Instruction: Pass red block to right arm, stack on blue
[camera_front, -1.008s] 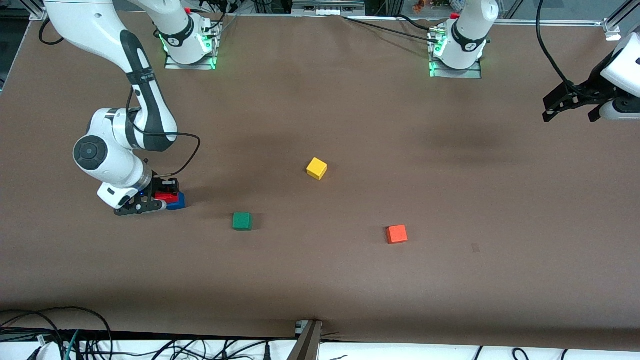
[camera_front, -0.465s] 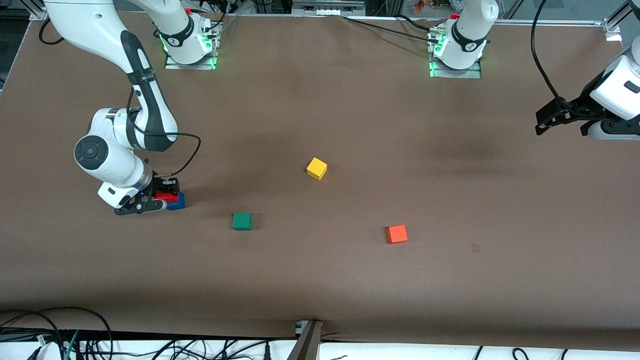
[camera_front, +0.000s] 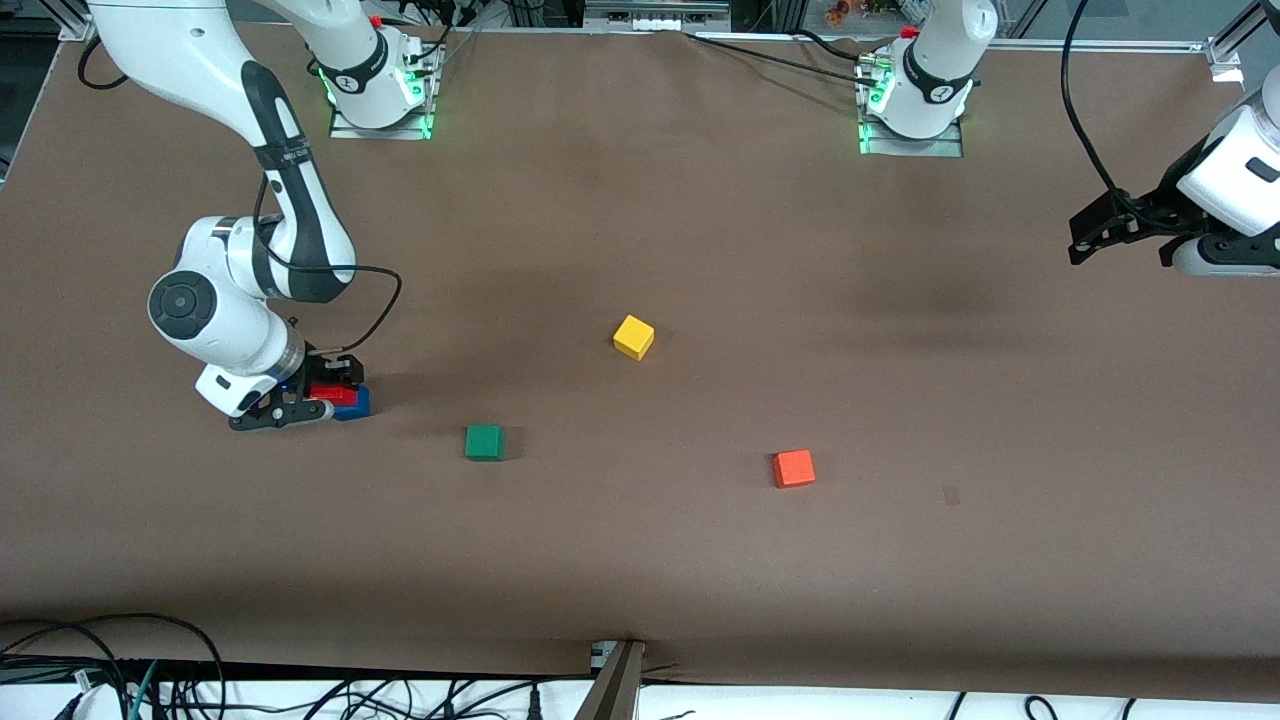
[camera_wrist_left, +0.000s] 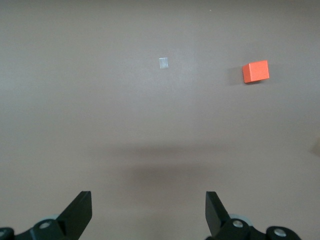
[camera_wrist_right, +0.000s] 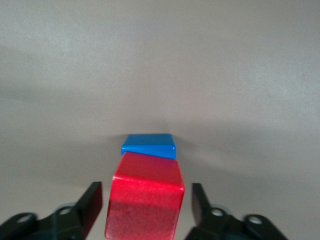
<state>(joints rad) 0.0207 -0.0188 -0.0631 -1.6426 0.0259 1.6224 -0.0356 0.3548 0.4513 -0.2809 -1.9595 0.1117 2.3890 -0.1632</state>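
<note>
The small, matte deep-red cube (camera_wrist_right: 145, 210), likely light and rigid, is resting on the solid blue cube (camera_wrist_right: 149, 145). The right gripper (camera_wrist_right: 145, 194) is standing parted around its flat sides, the best hold. The left gripper (camera_wrist_left: 147, 200) is waiting wide and empty over the table's left-arm end.

Even, diffuse overhead light fills the front view; the brown table (camera_front: 700, 560) reads clearly, with soft, blurred shadows spread beneath both arms and small faint ones hugging each cube. Green lamps glow at the two arm bases. The left wrist view is paler and washed out, with a broad dim shadow band across the table. In the right wrist view the red block (camera_wrist_right: 145, 200) is close, slightly soft in focus, with a mild sheen, and the table looks grey and hazy.
</note>
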